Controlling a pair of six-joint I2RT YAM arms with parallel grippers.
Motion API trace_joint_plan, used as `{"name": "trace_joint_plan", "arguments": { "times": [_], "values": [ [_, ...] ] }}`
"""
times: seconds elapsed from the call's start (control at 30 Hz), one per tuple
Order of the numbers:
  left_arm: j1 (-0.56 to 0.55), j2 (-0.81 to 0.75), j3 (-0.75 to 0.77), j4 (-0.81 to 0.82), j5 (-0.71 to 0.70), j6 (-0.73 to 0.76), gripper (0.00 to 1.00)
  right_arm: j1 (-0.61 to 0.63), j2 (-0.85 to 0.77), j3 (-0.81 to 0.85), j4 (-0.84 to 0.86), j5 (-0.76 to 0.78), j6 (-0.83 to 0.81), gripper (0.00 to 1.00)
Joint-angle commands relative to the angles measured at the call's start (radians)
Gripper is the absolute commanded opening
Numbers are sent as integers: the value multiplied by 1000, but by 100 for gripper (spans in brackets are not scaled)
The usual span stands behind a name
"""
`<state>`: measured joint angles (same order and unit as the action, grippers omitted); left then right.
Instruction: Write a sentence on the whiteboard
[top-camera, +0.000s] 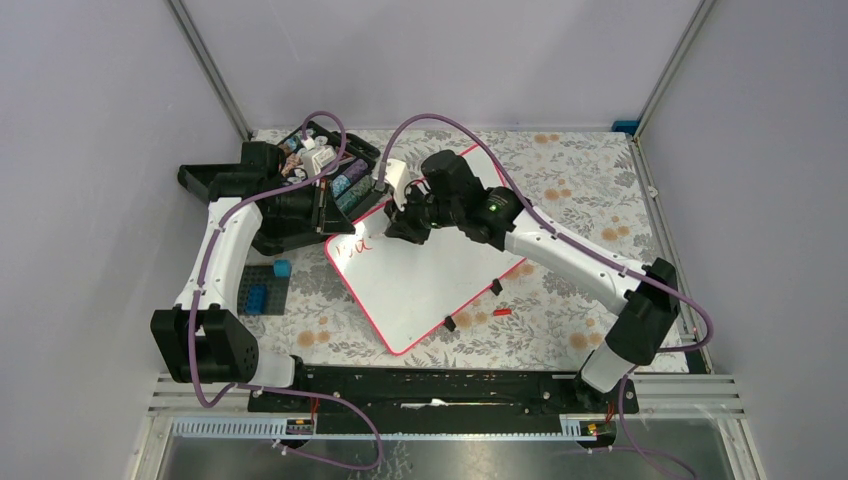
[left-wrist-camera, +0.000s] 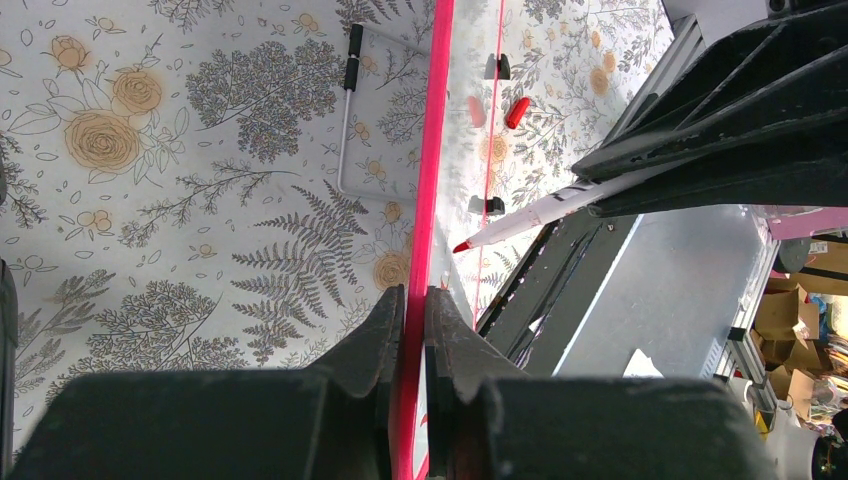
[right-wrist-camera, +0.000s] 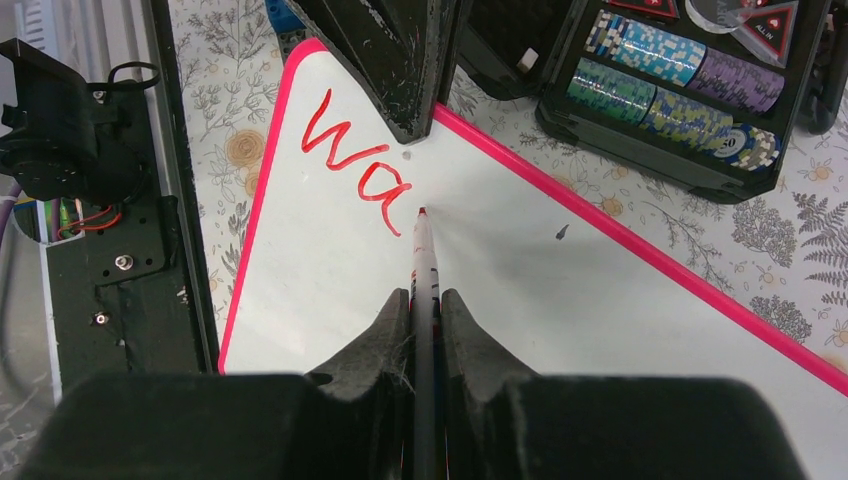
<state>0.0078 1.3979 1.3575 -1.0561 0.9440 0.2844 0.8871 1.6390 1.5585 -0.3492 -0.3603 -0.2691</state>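
On floral tablecloth (top-camera: 580, 190), case (right-wrist-camera: 650, 155) holds chips (right-wrist-camera: 660, 95); left jaws pinch whiteboard (top-camera: 430, 280), right jaws marker (right-wrist-camera: 424, 260).

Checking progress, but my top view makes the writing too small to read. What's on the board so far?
Observer: The right wrist view shows "Wa" in red near the board's corner.
Operator: Where's the marker tip?
Observer: Just right of the "a"; the right gripper is shut on the marker.
Operator: Is the left gripper doing anything?
Observer: Yes, the left wrist view shows it shut on the board's pink rim.
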Motion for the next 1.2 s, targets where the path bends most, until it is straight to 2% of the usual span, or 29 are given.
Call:
{"name": "trace_joint_plan", "arguments": {
  "times": [0.0,0.6,0.97,1.17],
  "values": [
    [-3,-19,13,14,-32,17,0,-8,8,47,28,-10,-2,0],
    [-4,-20,15,14,-36,14,0,-17,-12,-6,30,56,-19,0],
    [-3,-15,17,13,-38,15,0,-17,-50,-86,30,25,-22,0],
    [-2,-14,17,14,-37,15,0,-17,-47,-77,31,9,-18,0]
  ]
}}
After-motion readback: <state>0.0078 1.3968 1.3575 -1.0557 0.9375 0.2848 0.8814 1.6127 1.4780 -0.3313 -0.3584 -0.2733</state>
